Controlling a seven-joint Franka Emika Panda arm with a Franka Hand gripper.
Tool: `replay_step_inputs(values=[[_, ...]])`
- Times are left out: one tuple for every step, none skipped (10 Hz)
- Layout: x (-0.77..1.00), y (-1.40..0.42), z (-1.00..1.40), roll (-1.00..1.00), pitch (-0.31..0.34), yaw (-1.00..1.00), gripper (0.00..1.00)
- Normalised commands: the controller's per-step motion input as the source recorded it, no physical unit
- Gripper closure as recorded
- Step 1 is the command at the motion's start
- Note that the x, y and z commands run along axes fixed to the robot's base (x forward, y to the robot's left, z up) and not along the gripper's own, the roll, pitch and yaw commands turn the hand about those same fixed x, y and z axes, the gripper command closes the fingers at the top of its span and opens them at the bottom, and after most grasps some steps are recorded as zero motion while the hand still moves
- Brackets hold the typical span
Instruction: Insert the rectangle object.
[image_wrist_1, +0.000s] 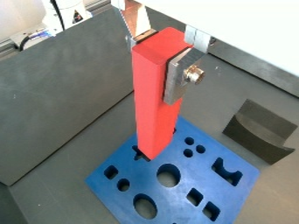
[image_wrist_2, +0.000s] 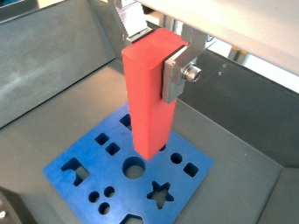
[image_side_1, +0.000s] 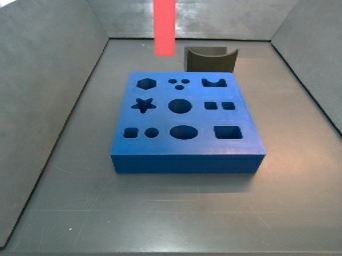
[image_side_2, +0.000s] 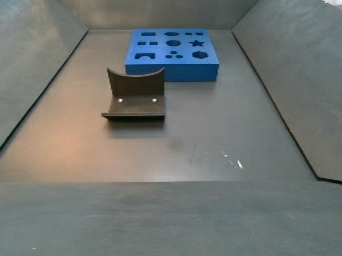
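The rectangle object, a long red-orange bar (image_wrist_1: 155, 96), hangs upright in my gripper (image_wrist_1: 158, 54), whose silver fingers (image_wrist_1: 179, 79) are shut on its upper end. It shows the same way in both wrist views (image_wrist_2: 152, 96). Its lower end hangs above the blue block with shaped holes (image_wrist_1: 176, 179), (image_wrist_2: 117, 175), apart from it. In a side view the bar (image_side_1: 163, 27) comes down from the upper edge, above and behind the block's (image_side_1: 187, 120) left half; the gripper is out of that view. In a side view only the block (image_side_2: 174, 52) and the dark fixture show.
The dark fixture (image_side_1: 211, 57) stands on the floor behind the block; it also shows in a side view (image_side_2: 134, 97) and in a wrist view (image_wrist_1: 260, 129). Grey walls enclose the floor on all sides (image_side_1: 54, 150).
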Motion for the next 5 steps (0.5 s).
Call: replay_step_inputs(values=[[0.41, -0.16, -0.18, 0.1, -0.023, -0.67, 1.0], [0.56, -0.19, -0.23, 0.13, -0.02, -0.54, 1.0], [0.69, -0.21, -0.24, 0.14, -0.016, -0.42, 1.0], [0.76, -0.22, -0.25, 0.13, -0.011, -0.35, 1.0], [0.85, -0.22, -0.25, 0.13, -0.009, -0.27, 1.0]])
